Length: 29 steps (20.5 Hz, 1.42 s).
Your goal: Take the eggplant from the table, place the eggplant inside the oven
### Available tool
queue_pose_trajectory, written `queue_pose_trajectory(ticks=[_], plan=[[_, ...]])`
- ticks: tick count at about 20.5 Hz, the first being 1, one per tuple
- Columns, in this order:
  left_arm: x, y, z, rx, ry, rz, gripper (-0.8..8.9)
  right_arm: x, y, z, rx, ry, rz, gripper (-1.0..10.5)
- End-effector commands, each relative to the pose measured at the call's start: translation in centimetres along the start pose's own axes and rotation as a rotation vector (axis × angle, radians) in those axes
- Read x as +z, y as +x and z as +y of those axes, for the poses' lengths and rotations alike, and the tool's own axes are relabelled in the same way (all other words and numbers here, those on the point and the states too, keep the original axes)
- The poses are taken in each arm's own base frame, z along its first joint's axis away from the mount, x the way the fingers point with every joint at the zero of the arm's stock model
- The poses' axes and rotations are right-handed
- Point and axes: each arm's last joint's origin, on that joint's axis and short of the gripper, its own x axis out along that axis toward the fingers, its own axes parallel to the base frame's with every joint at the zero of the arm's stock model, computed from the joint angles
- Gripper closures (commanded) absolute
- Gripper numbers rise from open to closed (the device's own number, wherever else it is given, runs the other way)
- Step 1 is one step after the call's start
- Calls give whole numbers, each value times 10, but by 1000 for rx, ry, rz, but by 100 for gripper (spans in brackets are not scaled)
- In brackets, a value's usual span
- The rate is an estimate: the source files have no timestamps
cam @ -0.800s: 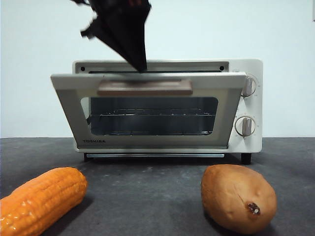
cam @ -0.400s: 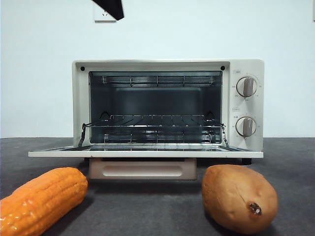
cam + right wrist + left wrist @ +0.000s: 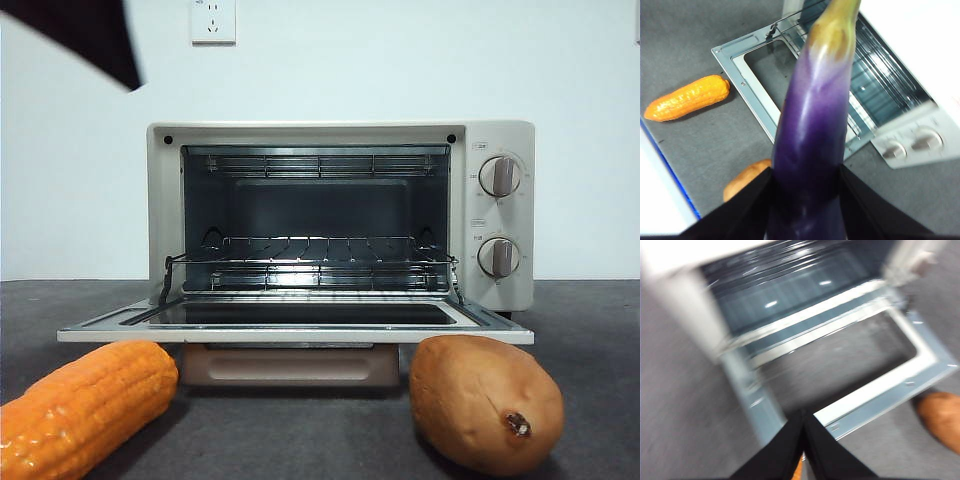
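Note:
High above the table [image 3: 685,35], my right gripper [image 3: 805,172] is shut on the glossy purple eggplant [image 3: 812,125], whose greenish stem end points away from the camera. Below it stands the cream oven [image 3: 920,115] with its door [image 3: 747,95] down. In the front view the oven [image 3: 500,135] is open, its door [image 3: 300,335] lies flat and its wire rack [image 3: 310,262] is bare; the eggplant does not show there. My left gripper [image 3: 803,415] is shut on nothing, above the near left part of the door [image 3: 890,385]. A black arm part [image 3: 85,35] shows at the top left corner.
An orange corn cob [image 3: 85,405] lies on the table [image 3: 300,440] in front of the door's left end. A brown sweet potato [image 3: 485,400] lies by its right end. Two grey knobs [image 3: 498,215] are on the oven's right side. A wall socket [image 3: 214,20] is behind.
The oven door swung from half open to fully down and flat. The black gripper that was at the door's top edge rose and moved off to the top left corner.

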Motion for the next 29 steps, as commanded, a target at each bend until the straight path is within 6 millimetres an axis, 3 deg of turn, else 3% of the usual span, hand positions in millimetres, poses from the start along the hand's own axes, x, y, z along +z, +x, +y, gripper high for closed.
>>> queue_pose_trajectory(ticks=[1, 10, 16, 20, 24, 29], plan=[[-13, -1, 11, 23, -66, -15, 810, 15, 18, 5, 8, -103, 9, 824], [-53, 5, 48, -39, -210, -35, 810, 47, 110, 23, 4, -315, 99, 824], [-73, 8, 81, -71, -345, -44, 810, 66, 204, 31, -219, -529, 113, 825], [-74, 5, 89, -98, -375, -68, 810, 65, 253, 18, -355, -561, 148, 825], [-73, 4, 90, -121, -371, -83, 810, 56, 281, -4, -399, -523, 207, 825], [-72, 4, 90, -121, -369, -87, 810, 51, 293, -13, -422, -469, 214, 786]])
